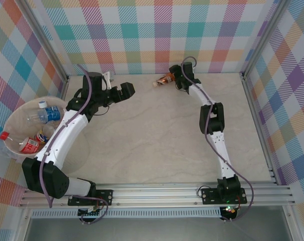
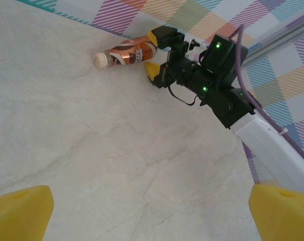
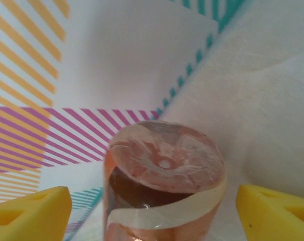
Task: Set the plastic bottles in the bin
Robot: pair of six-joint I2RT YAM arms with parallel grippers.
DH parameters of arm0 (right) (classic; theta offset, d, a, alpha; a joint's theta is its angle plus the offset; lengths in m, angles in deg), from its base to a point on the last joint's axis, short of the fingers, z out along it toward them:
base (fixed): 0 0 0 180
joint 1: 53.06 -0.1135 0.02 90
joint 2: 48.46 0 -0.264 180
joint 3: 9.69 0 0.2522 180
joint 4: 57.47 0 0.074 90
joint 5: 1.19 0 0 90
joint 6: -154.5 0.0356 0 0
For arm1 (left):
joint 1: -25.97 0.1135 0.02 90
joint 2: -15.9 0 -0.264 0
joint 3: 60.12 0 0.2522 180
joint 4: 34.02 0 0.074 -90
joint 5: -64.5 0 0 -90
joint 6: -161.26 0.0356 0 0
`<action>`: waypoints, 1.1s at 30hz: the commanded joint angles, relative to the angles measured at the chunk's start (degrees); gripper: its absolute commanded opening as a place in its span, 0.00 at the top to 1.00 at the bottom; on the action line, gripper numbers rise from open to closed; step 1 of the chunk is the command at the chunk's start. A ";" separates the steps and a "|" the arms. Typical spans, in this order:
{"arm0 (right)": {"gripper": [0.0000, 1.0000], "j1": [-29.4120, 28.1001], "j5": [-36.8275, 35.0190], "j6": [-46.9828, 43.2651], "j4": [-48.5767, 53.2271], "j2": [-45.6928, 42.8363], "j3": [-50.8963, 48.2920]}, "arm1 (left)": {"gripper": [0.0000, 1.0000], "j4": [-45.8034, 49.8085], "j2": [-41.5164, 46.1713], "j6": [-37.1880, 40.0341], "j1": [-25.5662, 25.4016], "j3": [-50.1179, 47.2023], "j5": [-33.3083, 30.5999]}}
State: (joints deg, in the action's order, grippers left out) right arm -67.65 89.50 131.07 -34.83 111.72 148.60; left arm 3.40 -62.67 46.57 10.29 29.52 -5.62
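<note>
Pinch the orange-labelled bottle (image 1: 165,79) at twelve o'clock mid-label, gently: likely light, crushable, slick. Right fingers (image 3: 29,213) wide apart astride its base; left fingers (image 2: 19,213) apart, empty.

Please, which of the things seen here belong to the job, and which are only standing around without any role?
Belong to the job:
- bin
- blue-labelled bottle and red-labelled bottle, among those inside it
- orange bottle by the far wall, between the open fingers of the right gripper

No role:
- checked walls
- metal rail at the near edge
</note>
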 commanded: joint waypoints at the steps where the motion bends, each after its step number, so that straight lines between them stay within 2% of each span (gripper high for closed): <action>1: 0.22 0.04 -0.56 0.36 1.18 5.03 2.75 | 0.00 -0.41 -0.62 1.15 -0.75 0.34 -0.37; 6: 0.37 -0.01 0.70 -4.15 -1.04 5.19 3.41 | 0.00 0.02 -1.41 1.10 -0.78 0.57 0.29; 10: 0.46 0.09 2.65 -8.89 -2.49 4.15 3.64 | 0.00 -0.06 -1.75 1.11 -0.75 0.15 0.09; 14: 0.49 0.09 6.39 -13.99 -3.66 2.25 3.29 | 0.00 -0.93 -4.00 1.73 -1.22 0.09 0.32; 17: 0.52 0.05 9.31 -16.41 -2.91 -0.49 0.42 | 0.00 -0.82 -7.59 2.39 -2.74 1.55 -1.82; 20: 0.53 -0.51 12.27 -18.71 -2.57 -7.03 -9.32 | 0.00 0.41 -12.11 4.50 -5.43 4.92 -5.48; 25: 0.52 -1.15 11.02 -21.72 -15.13 -26.34 -41.52 | 0.00 0.59 -18.31 6.75 -8.33 9.54 -8.68; 28: 0.50 -1.14 11.86 -24.30 -15.71 -34.56 -52.12 | 0.00 -0.18 -22.61 9.56 -8.70 11.85 -9.78; 33: 0.41 -1.02 12.19 -23.69 -18.22 -45.25 -65.51 | 0.00 -0.23 -33.53 20.90 -9.24 20.08 -10.64</action>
State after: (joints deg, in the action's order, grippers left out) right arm -68.85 100.99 108.73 -48.14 71.44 87.10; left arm 3.34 -91.17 58.90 1.37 45.13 -14.60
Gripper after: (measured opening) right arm 0.576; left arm 0.999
